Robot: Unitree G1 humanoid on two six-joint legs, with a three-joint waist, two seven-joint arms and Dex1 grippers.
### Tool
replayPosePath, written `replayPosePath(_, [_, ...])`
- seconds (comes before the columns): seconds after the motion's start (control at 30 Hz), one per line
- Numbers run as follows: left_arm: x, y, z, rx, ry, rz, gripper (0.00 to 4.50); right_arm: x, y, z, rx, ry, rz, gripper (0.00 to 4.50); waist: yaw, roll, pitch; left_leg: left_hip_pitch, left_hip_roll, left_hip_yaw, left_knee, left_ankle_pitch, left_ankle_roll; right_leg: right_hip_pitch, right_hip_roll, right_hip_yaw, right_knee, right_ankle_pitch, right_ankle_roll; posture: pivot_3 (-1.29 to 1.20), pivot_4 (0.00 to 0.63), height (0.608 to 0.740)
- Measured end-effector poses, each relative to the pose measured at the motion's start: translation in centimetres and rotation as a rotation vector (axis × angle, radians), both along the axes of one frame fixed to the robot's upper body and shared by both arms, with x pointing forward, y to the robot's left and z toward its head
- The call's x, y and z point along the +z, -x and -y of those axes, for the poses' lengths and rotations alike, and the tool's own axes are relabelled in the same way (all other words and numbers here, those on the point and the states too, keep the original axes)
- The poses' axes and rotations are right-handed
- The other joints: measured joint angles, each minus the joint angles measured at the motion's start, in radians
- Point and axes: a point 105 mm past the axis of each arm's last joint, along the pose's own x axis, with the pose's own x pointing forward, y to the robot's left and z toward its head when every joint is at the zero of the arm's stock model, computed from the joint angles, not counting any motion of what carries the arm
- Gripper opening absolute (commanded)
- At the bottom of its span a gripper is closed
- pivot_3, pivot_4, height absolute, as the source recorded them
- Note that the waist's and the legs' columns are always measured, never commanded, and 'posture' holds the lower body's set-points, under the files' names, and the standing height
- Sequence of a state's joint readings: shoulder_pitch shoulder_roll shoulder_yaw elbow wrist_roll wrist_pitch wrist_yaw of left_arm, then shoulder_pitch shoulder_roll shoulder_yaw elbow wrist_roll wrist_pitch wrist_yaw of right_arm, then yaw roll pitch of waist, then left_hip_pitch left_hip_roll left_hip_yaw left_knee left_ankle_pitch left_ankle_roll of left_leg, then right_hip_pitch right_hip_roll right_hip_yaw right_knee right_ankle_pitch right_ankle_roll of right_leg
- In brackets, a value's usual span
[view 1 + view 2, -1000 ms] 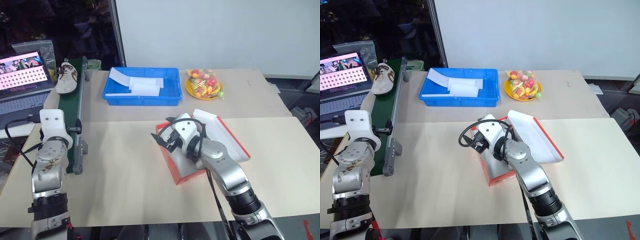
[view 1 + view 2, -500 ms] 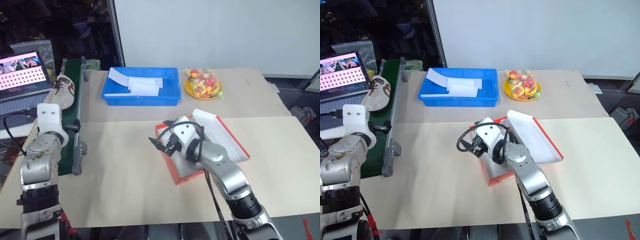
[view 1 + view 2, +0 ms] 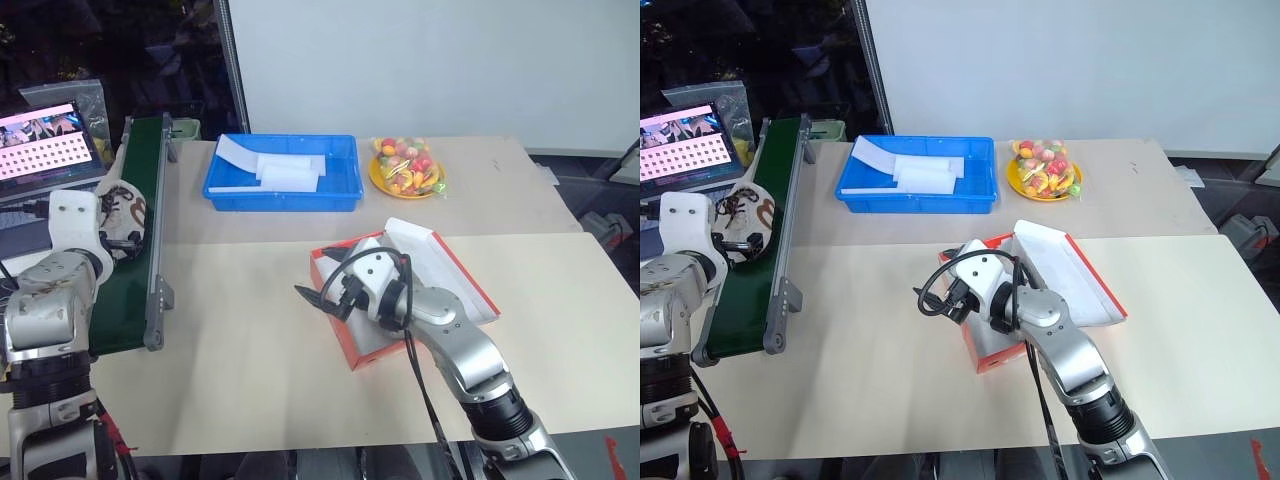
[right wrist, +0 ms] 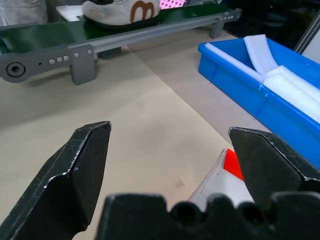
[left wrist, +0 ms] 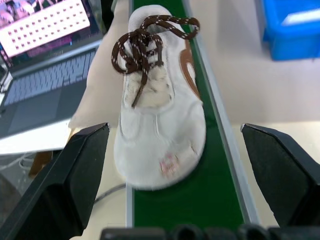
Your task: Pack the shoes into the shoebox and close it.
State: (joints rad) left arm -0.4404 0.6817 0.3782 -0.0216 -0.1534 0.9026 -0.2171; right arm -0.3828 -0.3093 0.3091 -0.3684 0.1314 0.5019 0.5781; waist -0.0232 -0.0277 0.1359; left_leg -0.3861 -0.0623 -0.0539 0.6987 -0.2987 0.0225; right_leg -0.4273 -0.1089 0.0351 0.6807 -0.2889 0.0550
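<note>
One cream-white shoe [image 5: 160,115] with brown marks and dark laces lies on the green conveyor belt [image 3: 122,300] at the left. My left gripper [image 5: 175,131] is open, and the shoe's near end sits between its fingers without touching either. The red-orange shoebox [image 3: 340,335] stands mid-table with its white-lined lid [image 3: 445,270] folded open to the right. Over the box's far left corner hovers my right gripper [image 3: 315,297], open and empty, pointing left toward the belt. My right arm hides most of the box's inside.
A blue tray [image 3: 280,205] holding white foam pieces stands at the back. Beside it is a yellow plate of colourful sweets [image 3: 405,170]. A laptop [image 3: 40,140] sits left of the conveyor. Bare tabletop lies between the belt and the box.
The shoe has travelled down the belt toward me. My left hand has risen and shifted left, so the shoe now lies between its fingers. My right gripper has drawn back slightly and turned left.
</note>
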Motion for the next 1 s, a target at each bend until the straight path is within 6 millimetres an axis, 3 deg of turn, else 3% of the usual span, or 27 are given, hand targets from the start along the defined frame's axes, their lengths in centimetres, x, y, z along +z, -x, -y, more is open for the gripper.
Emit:
replayPosePath(0.13, [-0.7, 0.3, -0.7, 0.035, 0.044, -0.026, 4.50, 0.3, 0.0, 0.1, -0.009, -0.007, 0.012, 4.44, -0.002, 0.000, 0.000, 0.000, 0.000, 0.000, 0.000, 0.000, 0.000, 0.000, 0.000, 0.000, 0.000, 0.000, 0.000, 0.00, 0.150, 0.724])
replayPosePath(0.3, [-4.4, 1.0, -0.8, 0.105, 0.199, -0.114, 4.50, 0.9, -0.1, 0.3, -0.024, -0.031, 0.017, 4.44, 0.001, 0.000, 0.000, 0.000, 0.000, 0.000, 0.000, 0.000, 0.000, 0.000, 0.000, 0.000, 0.001, 0.000, 0.000, 0.00, 0.150, 0.724])
replayPosePath(0.43, [-4.6, 1.2, 0.1, 0.091, 0.227, -0.119, 3.60, 1.6, -0.3, 0.6, -0.042, -0.060, 0.017, 4.50, 0.010, 0.000, 0.000, 0.003, 0.000, 0.000, 0.000, 0.000, 0.000, 0.002, -0.001, 0.000, 0.001, 0.000, 0.000, 0.00, 0.150, 0.724])
replayPosePath(0.53, [-4.5, 1.0, 0.9, 0.072, 0.240, -0.111, 2.67, 2.4, -0.4, 0.5, -0.041, -0.081, 0.024, 4.50, 0.013, 0.000, 0.000, 0.004, -0.001, -0.001, 0.000, 0.000, 0.000, 0.004, -0.002, 0.000, 0.001, 0.000, 0.000, 0.00, 0.150, 0.724])
replayPosePath(0.73, [-4.4, 0.9, 1.4, 0.061, 0.246, -0.111, 1.48, 3.0, -0.7, 1.0, -0.076, -0.095, 0.035, 4.50, 0.013, 0.000, 0.000, 0.006, -0.001, -0.001, 0.000, 0.001, -0.001, 0.005, -0.001, 0.000, 0.002, 0.000, -0.001, 0.00, 0.150, 0.724])
replayPosePath(1.0, [-4.4, 0.5, 1.8, 0.050, 0.199, -0.114, 1.48, 3.1, -0.9, 1.1, -0.091, -0.115, 0.015, 4.50, 0.016, 0.000, 0.000, 0.007, -0.001, -0.001, -0.001, 0.001, -0.002, 0.005, -0.002, 0.000, 0.002, 0.001, -0.001, 0.00, 0.150, 0.724])
